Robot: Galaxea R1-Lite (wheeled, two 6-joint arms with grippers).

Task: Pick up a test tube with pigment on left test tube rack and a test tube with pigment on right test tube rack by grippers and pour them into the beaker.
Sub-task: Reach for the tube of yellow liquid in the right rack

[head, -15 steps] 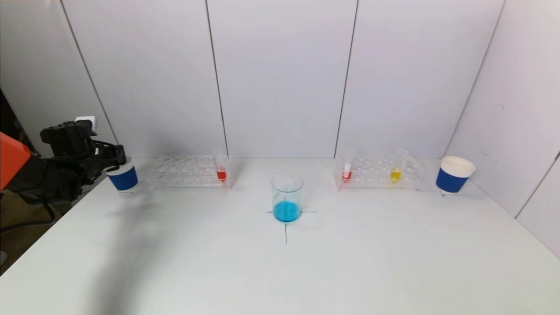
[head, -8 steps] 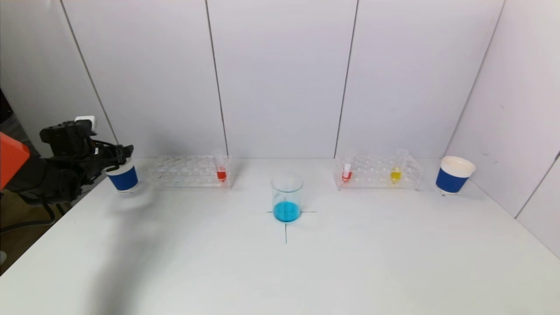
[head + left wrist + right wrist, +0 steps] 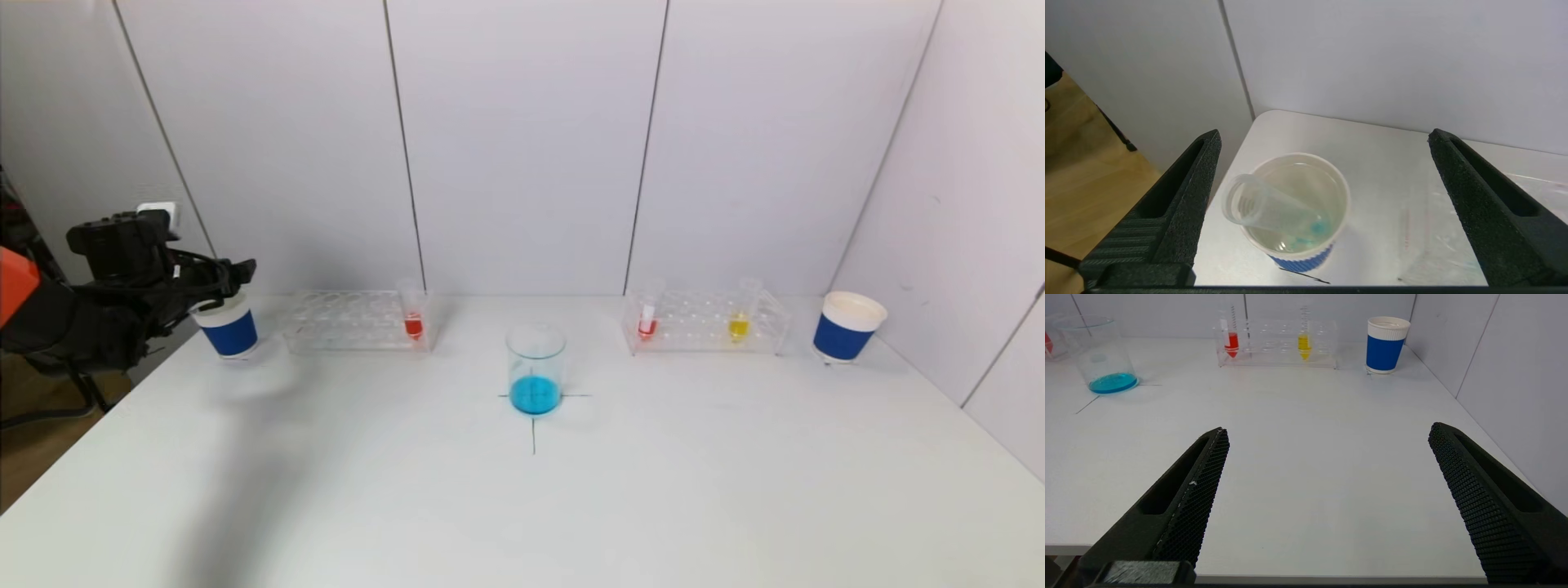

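Clear tube (image 3: 1274, 210), seemingly emptied, leans in cup (image 3: 1306, 253) below spread left tool (image 3: 1323, 192).

It looked like a laboratory bench mocked up for testing: a plain white table (image 3: 522, 506) boxed in by pale panel walls (image 3: 522, 139), two clear test tube racks (image 3: 355, 321) holding tubes of red (image 3: 413, 325) and yellow pigment (image 3: 738, 326), a glass beaker (image 3: 535, 369) of blue liquid set on a drawn cross, and blue paper cups (image 3: 846, 327) at either end
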